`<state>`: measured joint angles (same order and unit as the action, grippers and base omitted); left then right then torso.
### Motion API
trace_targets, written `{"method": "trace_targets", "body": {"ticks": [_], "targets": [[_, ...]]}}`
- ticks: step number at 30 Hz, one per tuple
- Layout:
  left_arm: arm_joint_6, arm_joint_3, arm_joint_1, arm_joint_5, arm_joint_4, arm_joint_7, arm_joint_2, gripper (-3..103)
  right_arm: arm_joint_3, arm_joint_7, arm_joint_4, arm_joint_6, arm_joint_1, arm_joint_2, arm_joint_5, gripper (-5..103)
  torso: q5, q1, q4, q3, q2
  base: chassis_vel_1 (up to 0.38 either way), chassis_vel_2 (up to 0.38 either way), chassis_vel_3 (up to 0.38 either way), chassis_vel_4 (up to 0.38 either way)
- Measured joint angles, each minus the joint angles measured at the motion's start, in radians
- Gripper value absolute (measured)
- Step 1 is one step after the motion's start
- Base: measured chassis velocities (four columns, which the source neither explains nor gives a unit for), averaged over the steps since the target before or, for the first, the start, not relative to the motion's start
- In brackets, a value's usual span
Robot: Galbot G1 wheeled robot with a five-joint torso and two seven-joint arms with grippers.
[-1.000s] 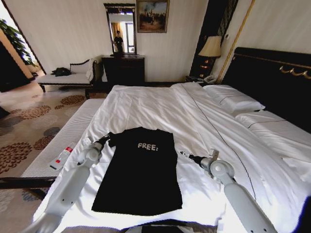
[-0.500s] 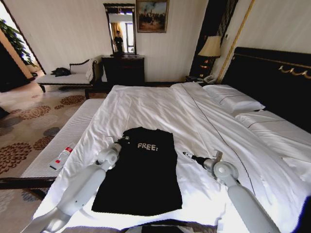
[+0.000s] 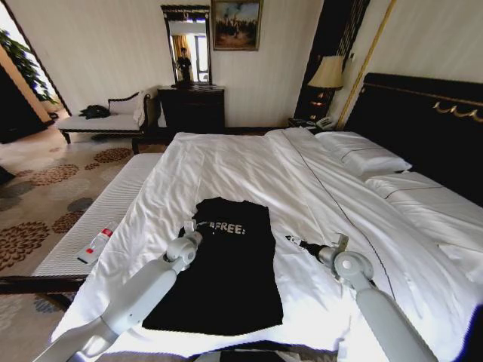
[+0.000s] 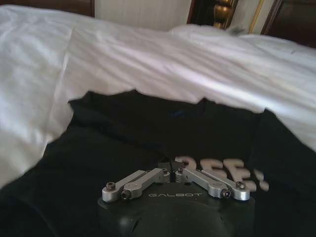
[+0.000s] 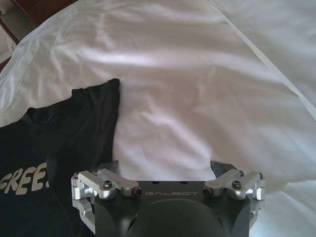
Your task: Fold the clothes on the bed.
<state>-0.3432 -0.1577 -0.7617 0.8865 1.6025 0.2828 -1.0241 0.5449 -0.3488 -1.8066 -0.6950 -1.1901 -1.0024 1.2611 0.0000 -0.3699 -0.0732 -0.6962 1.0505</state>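
On the bed [image 3: 226, 162], the left hand [image 3: 198, 225] pinches the clothes [image 3: 226, 279].

We see a black T-shirt [image 3: 223, 264] with white "FREE!" lettering lying on the white duvet [image 3: 249, 170] of the bed [image 3: 423, 219], both sleeves tucked in so it forms a broad dark rectangle. Our left pincer [image 3: 190, 225] sits over the shirt's chest, just beside the lettering and covering its first letter; its fingers are closed. Our right pincer [image 3: 291, 240] hovers over bare duvet beside the shirt's right edge, apart from the fabric. A white bench [image 3: 90, 226] runs along the bed's left side with a small red-and-white bottle [image 3: 94, 245] lying on it.
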Motion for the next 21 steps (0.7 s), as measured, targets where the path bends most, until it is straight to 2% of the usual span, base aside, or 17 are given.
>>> {"method": "trace_targets", "body": {"ticks": [3,5,6,7,8,10,11,13,14,16,17,19,20,21], "targets": [[-0.006,0.006,-0.009,0.000,0.007,0.000,0.005,0,0.000,0.000,0.000,0.000,0.000,-0.002,0.000,100,-0.0001,0.000,0.0000,0.000,0.000,0.000,0.000,0.000,0.000],[-0.016,0.033,-0.021,-0.001,0.022,0.002,0.018,11,-0.001,0.000,0.001,0.000,-0.003,-0.005,-0.003,100,0.0001,0.000,0.0000,0.000,0.000,0.000,0.000,0.000,0.000],[-0.016,0.033,-0.021,-0.001,0.022,0.002,0.018,11,-0.001,0.000,0.001,0.000,-0.003,-0.005,-0.003,100,0.0001,0.000,0.0000,0.000,0.000,0.000,0.000,0.000,0.000],[-0.018,0.046,-0.026,0.000,0.031,0.002,0.023,16,-0.002,0.001,0.002,0.000,-0.003,-0.005,-0.004,100,-0.0001,0.000,0.0000,0.000,0.000,0.000,0.000,0.000,0.000],[-0.018,0.057,-0.030,0.003,0.041,-0.001,0.028,16,-0.002,0.001,0.002,0.000,-0.003,-0.006,-0.004,100,-0.0001,0.000,0.0000,0.000,0.000,0.000,0.000,0.000,0.000],[-0.017,0.080,-0.043,0.012,0.075,-0.018,0.046,26,-0.006,0.001,0.003,0.000,-0.002,-0.008,-0.005,100,0.0000,0.000,0.0000,0.000,0.000,0.000,0.000,0.000,0.000],[-0.017,0.080,-0.043,0.012,0.075,-0.018,0.046,26,-0.006,0.001,0.003,0.000,-0.002,-0.008,-0.005,100,0.0000,0.000,0.0000,0.000,0.000,0.000,0.000,0.000,0.000],[-0.006,0.104,-0.061,0.016,0.107,-0.033,0.064,38,-0.010,0.001,0.003,0.000,0.001,-0.010,-0.006,100,0.0000,0.000,0.0001,0.000,0.000,0.000,0.000,0.000,0.000],[-0.006,0.104,-0.061,0.016,0.107,-0.033,0.064,38,-0.010,0.001,0.003,0.000,0.001,-0.010,-0.006,100,0.0000,0.000,0.0001,0.000,0.000,0.000,0.000,0.000,0.000],[0.006,0.137,-0.072,0.033,0.112,-0.035,0.067,48,-0.012,0.001,0.002,0.000,0.001,-0.010,-0.006,100,0.0000,0.000,0.0001,0.000,0.000,0.000,0.000,0.000,0.000],[0.006,0.137,-0.072,0.033,0.112,-0.035,0.067,48,-0.012,0.001,0.002,0.000,0.001,-0.010,-0.006,100,0.0000,0.000,0.0001,0.000,0.000,0.000,0.000,0.000,0.000],[0.021,0.174,-0.063,0.067,0.081,-0.022,0.052,59,-0.012,0.001,0.000,0.000,-0.003,-0.010,-0.006,100,-0.0001,0.000,0.0001,0.000,0.000,0.000,0.000,0.000,0.000],[0.021,0.174,-0.063,0.067,0.081,-0.022,0.052,59,-0.012,0.001,0.000,0.000,-0.003,-0.010,-0.006,100,-0.0001,0.000,0.0001,0.000,0.000,0.000,0.000,0.000,0.000],[0.024,0.193,-0.057,0.085,0.065,-0.013,0.044,64,-0.011,0.001,-0.001,0.000,-0.005,-0.010,-0.006,100,-0.0001,0.000,0.0000,0.000,0.000,0.000,0.000,0.000,0.000]]}}
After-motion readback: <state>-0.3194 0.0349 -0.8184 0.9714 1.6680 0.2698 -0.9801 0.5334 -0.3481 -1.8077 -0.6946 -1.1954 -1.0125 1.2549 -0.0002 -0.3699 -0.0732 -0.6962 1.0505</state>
